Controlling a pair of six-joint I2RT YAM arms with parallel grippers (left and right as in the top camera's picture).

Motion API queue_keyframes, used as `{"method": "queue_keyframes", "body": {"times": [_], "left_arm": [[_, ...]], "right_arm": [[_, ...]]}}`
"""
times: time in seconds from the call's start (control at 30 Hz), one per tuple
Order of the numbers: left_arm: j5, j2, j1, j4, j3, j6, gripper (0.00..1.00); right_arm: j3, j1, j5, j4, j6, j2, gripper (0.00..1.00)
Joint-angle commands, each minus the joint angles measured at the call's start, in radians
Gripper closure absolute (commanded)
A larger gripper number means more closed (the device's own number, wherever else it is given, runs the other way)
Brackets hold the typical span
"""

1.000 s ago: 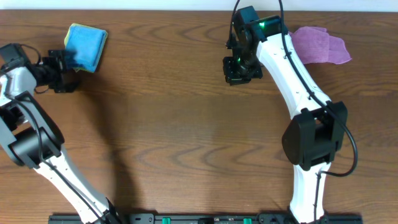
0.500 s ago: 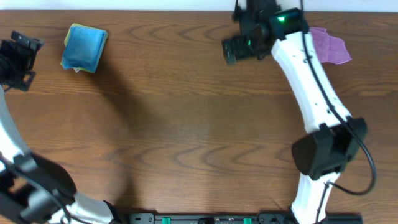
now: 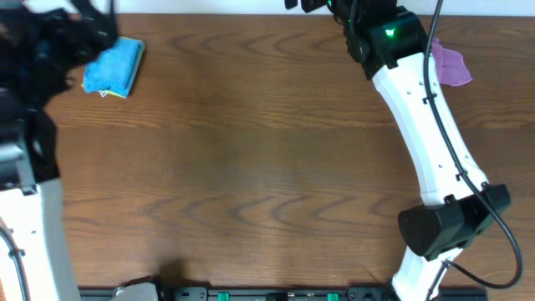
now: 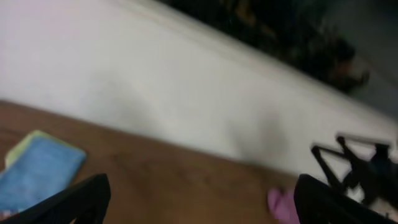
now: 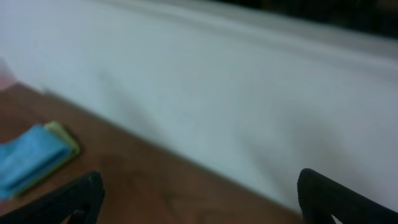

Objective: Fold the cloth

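Both arms are up off the desk, with a stack of folded cloths near the far left corner and one cloth near the far right.
The blue cloth (image 3: 113, 65) lies already folded at the far left of the desk (image 3: 251, 167), just beside the left arm (image 3: 29, 226). The crumpled purple cloth (image 3: 452, 65) sits far right, partly hidden behind the right arm (image 3: 418, 109), so its long axis cannot be read. It looks like the one yet to fold, and the right arm is nearer. The left jaws and right jaws both stand spread wide, holding nothing, and face the wall (image 5: 205, 81).
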Motion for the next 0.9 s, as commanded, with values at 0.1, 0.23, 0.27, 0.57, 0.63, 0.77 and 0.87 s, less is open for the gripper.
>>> {"method": "queue_keyframes", "body": {"times": [0.1,0.23,0.27,0.57,0.63,0.77,0.87], "left_arm": [[-0.192,-0.091,-0.120,-0.057,-0.064,0.173,0.05],[-0.268,-0.273,-0.176,0.012,-0.217,0.189,0.05],[-0.269,-0.321,-0.180,0.035,-0.258,0.188,0.05],[-0.291,-0.795,-0.180,0.241,-0.708,0.177,0.05],[-0.291,-0.864,-0.180,0.249,-0.747,0.177,0.05],[-0.292,-0.904,-0.180,0.293,-0.757,0.177,0.05],[-0.291,-0.896,-0.180,0.342,-0.757,0.177,0.05]], "right_arm": [[-0.073,-0.063,-0.123,-0.122,-0.013,-0.166,0.01],[-0.279,-0.100,-0.120,-0.092,-0.042,-0.370,0.01],[-0.343,-0.101,-0.120,-0.079,-0.064,-0.431,0.01],[-0.860,-0.106,-0.120,0.145,-0.084,-0.915,0.01],[-0.949,-0.106,-0.120,0.210,-0.084,-0.998,0.01],[-1.028,-0.106,-0.120,0.310,-0.084,-1.079,0.01],[-1.028,-0.106,-0.120,0.317,-0.084,-1.079,0.01]]}}
